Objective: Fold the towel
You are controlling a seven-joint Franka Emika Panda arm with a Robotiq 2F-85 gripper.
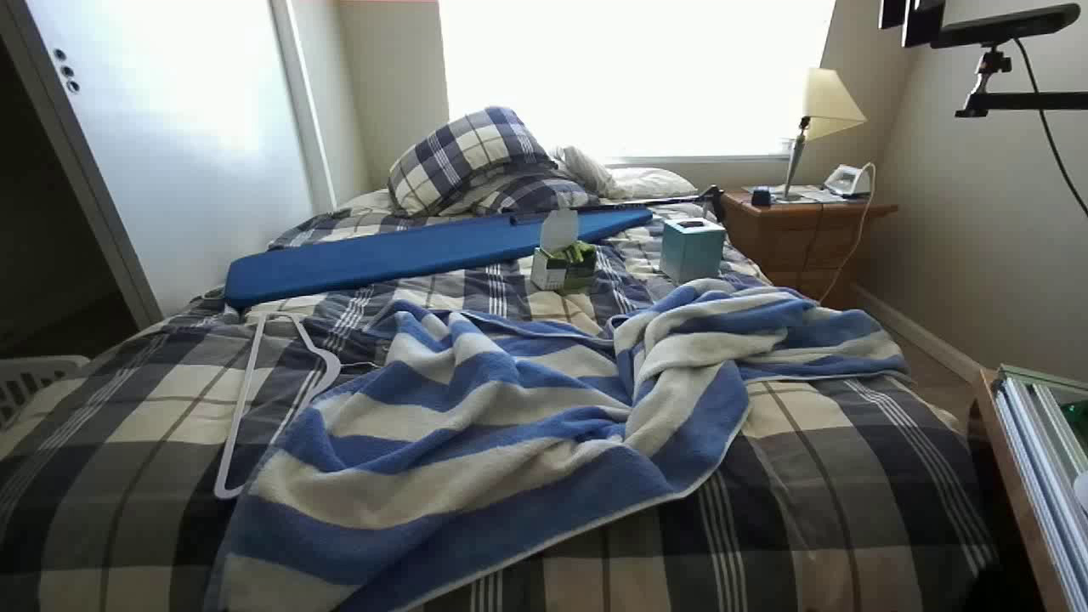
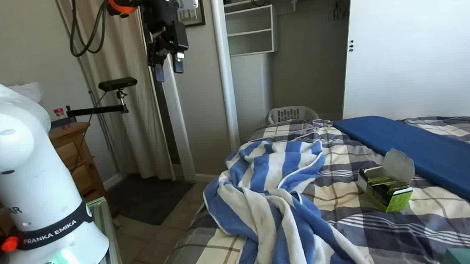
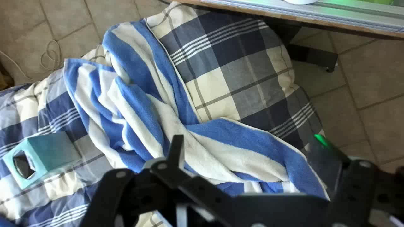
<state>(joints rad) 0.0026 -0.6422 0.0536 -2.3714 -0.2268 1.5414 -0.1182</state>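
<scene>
The blue-and-white striped towel (image 1: 476,425) lies rumpled across the plaid bed, bunched and twisted in its middle. One part spreads toward the bed's front edge and a narrower part reaches the side near the nightstand. It also shows in an exterior view (image 2: 276,166) and fills the middle of the wrist view (image 3: 202,151). My gripper (image 2: 169,70) is high in the air, pointing down, well apart from the towel. In the wrist view the gripper (image 3: 249,146) has its fingers wide apart with nothing between them; the towel is seen below. My gripper's body hides part of the towel there.
On the bed are a white hanger (image 1: 246,408) beside the towel, a long blue board (image 1: 382,255), an open box of green packets (image 1: 565,268) and a teal tissue box (image 1: 693,251). A nightstand with lamp (image 1: 799,144) and iron stands behind. A camera arm (image 2: 99,110) sticks out.
</scene>
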